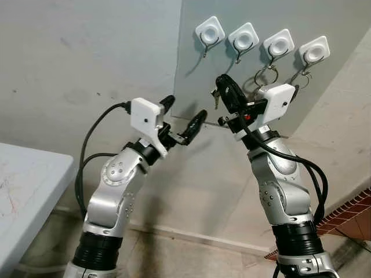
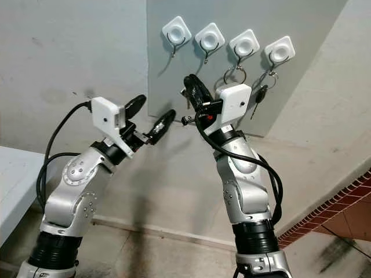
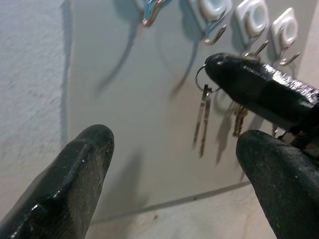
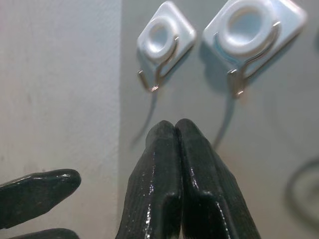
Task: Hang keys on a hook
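Observation:
Four white hooks hang in a row on a grey wall panel. The first hook and the second hook are bare. The third hook and the fourth hook each carry a key ring. My right gripper is raised just below the second hook, shut on a ring with two small keys dangling from its tip. My left gripper is open beside it, lower and to the left, with nothing between its fingers.
A white table stands at the lower left. A reddish brick ledge runs along the lower right. Black cables loop off both forearms.

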Controlling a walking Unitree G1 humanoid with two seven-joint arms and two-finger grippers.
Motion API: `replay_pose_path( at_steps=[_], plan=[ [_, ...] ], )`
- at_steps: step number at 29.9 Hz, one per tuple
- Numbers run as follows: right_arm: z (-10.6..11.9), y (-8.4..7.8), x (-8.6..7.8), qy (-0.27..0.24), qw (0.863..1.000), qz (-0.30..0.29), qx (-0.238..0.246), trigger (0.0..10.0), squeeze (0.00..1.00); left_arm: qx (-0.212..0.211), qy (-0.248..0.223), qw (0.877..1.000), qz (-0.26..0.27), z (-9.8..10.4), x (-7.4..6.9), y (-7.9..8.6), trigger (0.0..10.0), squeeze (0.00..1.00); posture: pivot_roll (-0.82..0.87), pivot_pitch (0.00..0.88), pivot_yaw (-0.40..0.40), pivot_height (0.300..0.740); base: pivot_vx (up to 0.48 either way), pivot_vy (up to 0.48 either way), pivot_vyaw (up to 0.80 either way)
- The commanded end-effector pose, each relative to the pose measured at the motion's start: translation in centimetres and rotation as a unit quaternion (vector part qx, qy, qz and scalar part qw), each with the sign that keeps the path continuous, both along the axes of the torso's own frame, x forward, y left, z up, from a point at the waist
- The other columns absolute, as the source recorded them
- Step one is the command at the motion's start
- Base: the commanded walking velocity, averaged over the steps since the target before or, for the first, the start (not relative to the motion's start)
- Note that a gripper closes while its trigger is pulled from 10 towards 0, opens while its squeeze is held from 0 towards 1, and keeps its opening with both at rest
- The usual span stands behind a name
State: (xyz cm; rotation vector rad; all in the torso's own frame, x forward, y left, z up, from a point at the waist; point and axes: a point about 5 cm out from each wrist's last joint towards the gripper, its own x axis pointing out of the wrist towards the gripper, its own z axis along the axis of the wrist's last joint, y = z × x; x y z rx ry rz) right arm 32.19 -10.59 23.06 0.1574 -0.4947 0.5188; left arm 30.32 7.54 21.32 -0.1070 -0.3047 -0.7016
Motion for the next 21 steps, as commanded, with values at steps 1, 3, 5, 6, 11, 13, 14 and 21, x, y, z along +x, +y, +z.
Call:
replay_pose_path(
  at_steps=[1,3,5,6,11,13,14,21],
  plan=[
    [0.9,-0.5,0.1,-0.019,1.0,-0.004,0.005,10.0,0.0,-0.001,-0.016,1.0,-0.02,1.0,-0.3,-0.6,10.0,0.0,0.0,0.034,-0.069,0.74,0.0,0.0,0.0],
    [1.1,-0.7,0.1,-0.025,1.0,-0.002,0.009,10.0,0.0,-0.002,-0.02,0.999,-0.029,1.3,-0.3,-0.9,10.0,0.0,-0.01,0.032,-0.065,0.74,0.0,0.0,0.0],
    [1.2,-0.9,0.0,-0.029,0.999,0.002,0.017,10.0,0.0,-0.003,-0.021,0.999,-0.033,1.4,-0.4,-1.1,10.0,0.0,-0.01,0.03,-0.062,0.74,0.0,0.0,0.0],
    [1.4,-1.1,-0.3,-0.032,0.999,0.009,0.029,10.0,0.0,-0.004,-0.023,0.999,-0.036,1.6,-0.4,-1.2,10.0,0.0,-0.01,0.03,-0.062,0.74,0.0,0.0,0.0],
    [1.5,-1.4,-0.9,-0.034,0.998,0.031,0.048,10.0,0.0,-0.006,-0.027,0.999,-0.043,2.0,-0.4,-1.3,10.0,0.0,-0.01,0.03,-0.059,0.74,0.0,0.0,0.0],
    [1.5,-1.7,-1.2,-0.034,0.997,0.036,0.064,10.0,0.0,-0.006,-0.028,0.999,-0.045,2.2,-0.5,-1.3,10.0,0.0,-0.01,0.028,-0.053,0.74,0.0,0.0,0.0],
    [1.5,-1.8,-1.3,-0.035,0.997,0.036,0.067,10.0,0.0,-0.006,-0.029,0.999,-0.046,2.2,-0.5,-1.3,10.0,0.0,-0.01,0.028,-0.053,0.74,0.0,0.0,0.0],
    [2.3,-2.1,-1.4,-0.043,0.993,0.042,0.096,10.0,0.0,-0.007,-0.027,0.998,-0.053,2.2,-0.5,-1.6,10.0,0.0,-0.01,0.025,-0.052,0.74,0.0,0.0,0.0]
  ],
)
